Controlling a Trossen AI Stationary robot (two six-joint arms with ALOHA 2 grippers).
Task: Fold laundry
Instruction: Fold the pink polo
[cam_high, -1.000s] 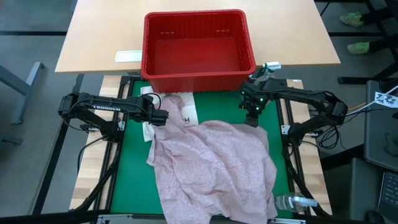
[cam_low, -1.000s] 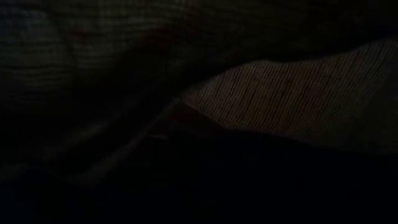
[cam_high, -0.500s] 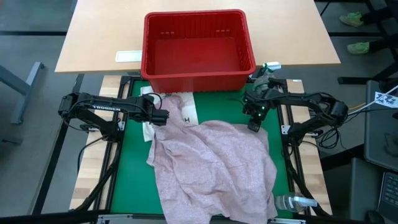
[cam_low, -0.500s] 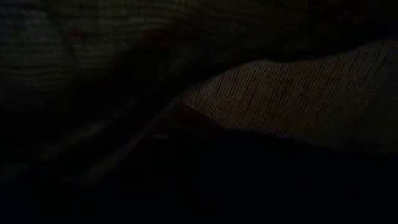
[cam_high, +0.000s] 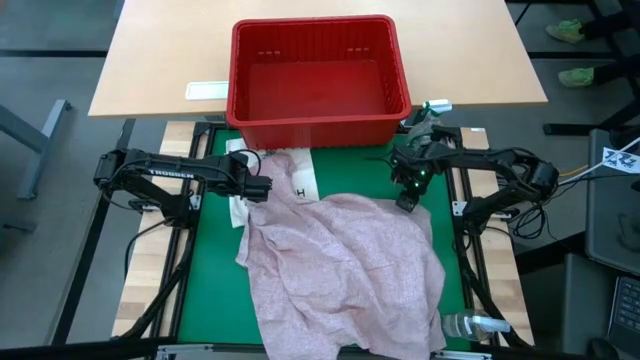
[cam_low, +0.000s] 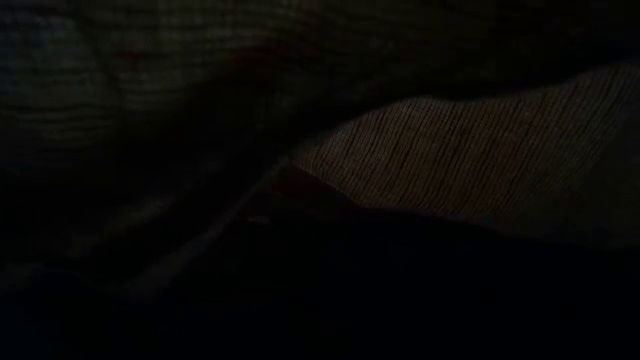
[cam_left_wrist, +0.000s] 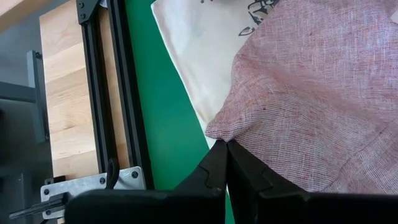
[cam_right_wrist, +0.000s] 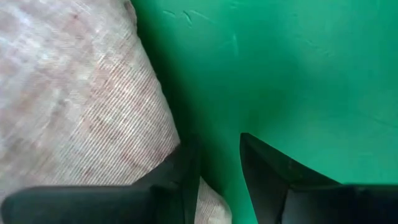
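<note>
A large pale pink heathered shirt (cam_high: 340, 270) lies spread and rumpled on the green mat (cam_high: 210, 290). Its near edge hangs over the table's front. My left gripper (cam_high: 264, 189) is shut on the shirt's far left edge. My right gripper (cam_high: 407, 203) points down at the shirt's far right corner and is open. In the right wrist view one finger (cam_right_wrist: 184, 171) stands over the cloth's edge (cam_right_wrist: 155, 124) and the other over bare mat (cam_right_wrist: 298, 81). Cloth lying in front of the low view (cam_low: 470, 160) fills it. My left gripper pinches a small bulge of the shirt's far left edge (cam_left_wrist: 219, 132) between its two shut fingertips, coming slanting down from the table's left. The cloth around the pinch is held up off the mat, hanging from the fingertips. Whether my right gripper touches the shirt, I cannot tell.
A red plastic basket (cam_high: 318, 80) stands at the far edge of the mat, close behind both grippers. A cream printed cloth (cam_high: 300, 180) lies partly under the shirt's far left part. A clear bottle (cam_high: 470, 325) lies at the near right corner.
My right gripper has come down and a little toward the near edge, onto the shirt's far right corner, rolling slightly, and is still moving. The shirt and my left gripper have stayed where they were.
</note>
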